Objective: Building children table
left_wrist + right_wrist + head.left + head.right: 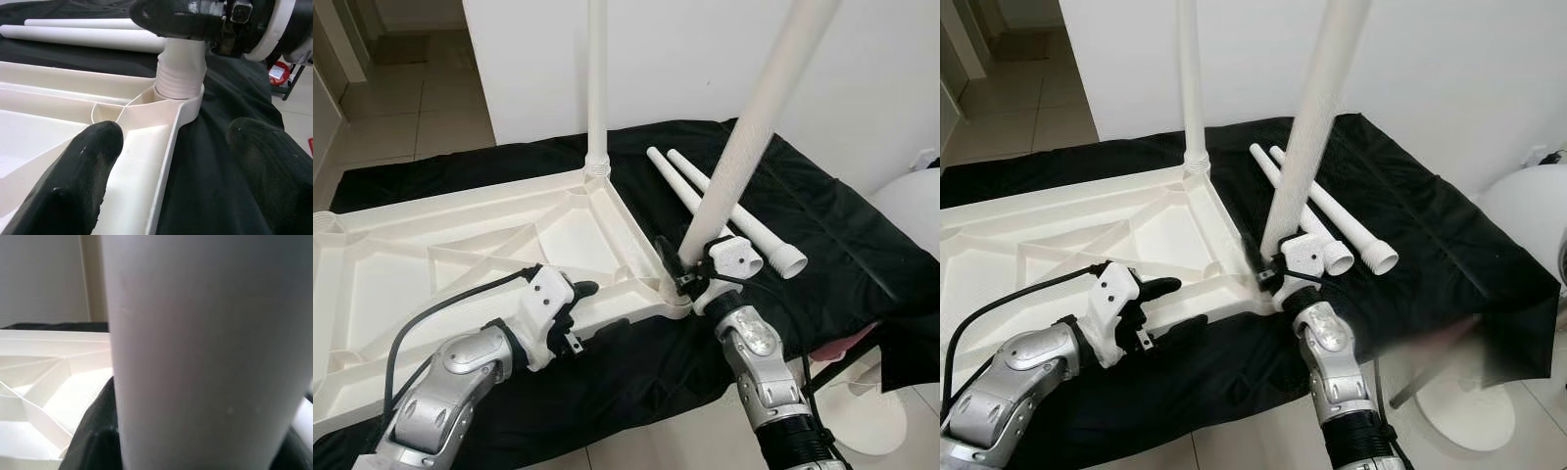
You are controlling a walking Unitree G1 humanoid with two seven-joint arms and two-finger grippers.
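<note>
The right gripper point(682, 277) had its fingers clamped on a white table leg point(744, 147) standing tilted in the near corner socket of the upturned tabletop point(460, 264). The left gripper point(592, 311) – fingers apart – straddled the tabletop's near rim; two spare legs point(724, 211) lay on the black cloth point(822, 225)

Both standing legs run off the top edge at 12 o'clock: the far leg point(597, 88) and the tilted near leg point(749, 127), so their upper ends cannot be seen. The tabletop point(431, 264) is cut by the edge at 9 o'clock. The right gripper point(690, 272) hides the near leg's foot where it meets the corner socket. In the right wrist view the leg is a blurred pale mass.
</note>
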